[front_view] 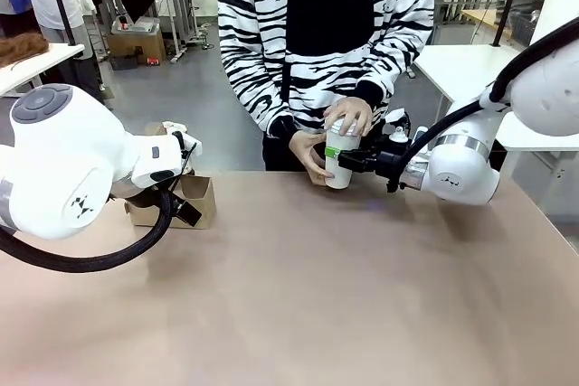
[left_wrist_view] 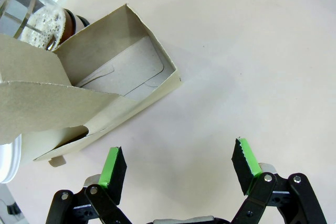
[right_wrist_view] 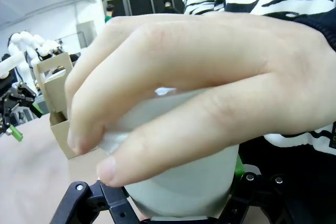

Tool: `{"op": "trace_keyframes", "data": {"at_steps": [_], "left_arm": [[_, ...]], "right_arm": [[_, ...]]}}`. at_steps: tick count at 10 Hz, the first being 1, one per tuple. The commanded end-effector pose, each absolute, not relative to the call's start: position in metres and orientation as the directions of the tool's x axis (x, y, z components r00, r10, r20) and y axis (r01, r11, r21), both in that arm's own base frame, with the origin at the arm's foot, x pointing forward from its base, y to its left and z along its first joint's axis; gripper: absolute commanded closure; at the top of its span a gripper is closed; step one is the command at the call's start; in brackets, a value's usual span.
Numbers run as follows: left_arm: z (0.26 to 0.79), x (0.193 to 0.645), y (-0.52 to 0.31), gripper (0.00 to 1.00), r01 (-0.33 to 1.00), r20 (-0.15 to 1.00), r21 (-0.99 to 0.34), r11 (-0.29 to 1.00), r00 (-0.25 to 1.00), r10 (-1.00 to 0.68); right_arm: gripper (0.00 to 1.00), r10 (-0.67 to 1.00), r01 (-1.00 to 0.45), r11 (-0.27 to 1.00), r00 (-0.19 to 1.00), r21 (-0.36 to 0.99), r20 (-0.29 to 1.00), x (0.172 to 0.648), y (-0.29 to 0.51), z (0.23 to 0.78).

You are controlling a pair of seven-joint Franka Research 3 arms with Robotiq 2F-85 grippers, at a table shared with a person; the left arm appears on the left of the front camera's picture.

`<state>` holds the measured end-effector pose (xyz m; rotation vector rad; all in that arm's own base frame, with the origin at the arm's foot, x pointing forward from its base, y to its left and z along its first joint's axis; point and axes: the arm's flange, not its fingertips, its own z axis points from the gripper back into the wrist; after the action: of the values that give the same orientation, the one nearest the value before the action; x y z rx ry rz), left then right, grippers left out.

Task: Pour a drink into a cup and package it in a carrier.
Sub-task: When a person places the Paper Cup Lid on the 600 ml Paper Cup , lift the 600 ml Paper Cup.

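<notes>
The white paper cup (front_view: 341, 162) stands near the table's far edge, with my right gripper (front_view: 344, 158) shut on its side. The person's hand (front_view: 349, 115) presses on the cup's top, and their other hand (front_view: 306, 155) steadies its left side. In the right wrist view that hand (right_wrist_view: 199, 87) covers the top of the cup (right_wrist_view: 184, 182). The brown cardboard carrier (front_view: 194, 198) sits at the left. My left gripper (left_wrist_view: 178, 165) hovers open over bare table just beside the carrier (left_wrist_view: 121, 77). Behind the carrier stands a clear pitcher with the frothy brown drink (left_wrist_view: 46, 24).
The tan table (front_view: 317, 296) is bare across the middle and front. A white round edge (left_wrist_view: 5, 163) shows beside the carrier in the left wrist view. My bulky left arm (front_view: 72, 169) hides part of the carrier. The person stands at the far edge.
</notes>
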<state>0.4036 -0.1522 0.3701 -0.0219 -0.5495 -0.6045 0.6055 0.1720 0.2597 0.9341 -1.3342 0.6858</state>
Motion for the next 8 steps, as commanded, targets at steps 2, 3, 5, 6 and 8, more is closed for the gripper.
{"op": "trace_keyframes", "data": {"at_steps": [2,3,5,6,8], "left_arm": [[0.3705,0.4035,-0.1517,0.0,0.545,0.498,0.135,0.827,0.685,-0.532],[0.3705,0.4035,-0.1517,0.0,0.545,0.498,0.135,0.827,0.685,-0.532],[0.3705,0.4035,-0.1517,0.0,0.545,0.498,0.135,0.827,0.685,-0.532],[0.3705,0.4035,-0.1517,0.0,0.545,0.498,0.135,0.827,0.685,-0.532],[0.3705,0.4035,-0.1517,0.0,0.545,0.498,0.135,0.827,0.685,-0.532]], "right_arm": [[0.2,-0.105,-0.859,0.484,0.131,0.166,0.986,0.6056,0.1758,0.265],[0.2,-0.105,-0.859,0.484,0.131,0.166,0.986,0.6056,0.1758,0.265],[0.2,-0.105,-0.859,0.484,0.131,0.166,0.986,0.6056,0.1758,0.265],[0.2,-0.105,-0.859,0.484,0.131,0.166,0.986,0.6056,0.1758,0.265],[0.2,-0.105,-0.859,0.484,0.131,0.166,0.986,0.6056,0.1758,0.265]]}}
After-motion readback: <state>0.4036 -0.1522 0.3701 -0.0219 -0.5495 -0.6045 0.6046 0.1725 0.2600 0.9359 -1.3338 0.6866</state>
